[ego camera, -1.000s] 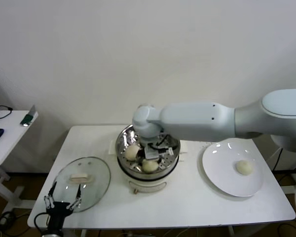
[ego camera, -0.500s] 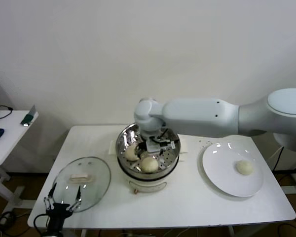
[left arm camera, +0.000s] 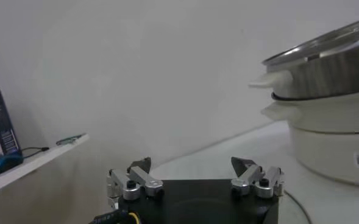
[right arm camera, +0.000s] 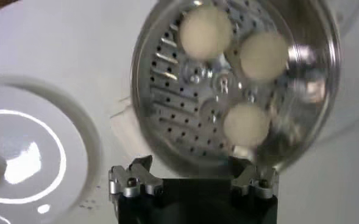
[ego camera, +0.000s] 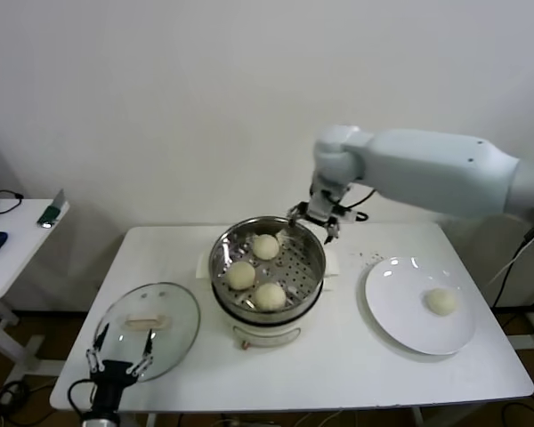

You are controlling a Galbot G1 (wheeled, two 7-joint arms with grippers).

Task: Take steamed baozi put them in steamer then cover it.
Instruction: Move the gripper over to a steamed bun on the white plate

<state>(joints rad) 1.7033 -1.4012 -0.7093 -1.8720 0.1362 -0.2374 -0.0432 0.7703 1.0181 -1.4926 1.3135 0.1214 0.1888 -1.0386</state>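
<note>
While three baozi (ego camera: 254, 271) sit in the steamer (ego camera: 313, 258), right hand (ego camera: 313, 222) open above its rim

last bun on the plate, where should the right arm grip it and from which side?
Across the widest part of the baozi, coming straight down from above. It is a smooth dome sitting alone on the flat plate, so nothing blocks either side. The right gripper, jaws open and empty, hangs over the steamer rim.

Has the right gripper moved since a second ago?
Yes. The right gripper has lifted out of the steamer to above its far rim, plate side, jaws open and empty. Three baozi lie inside.
</note>
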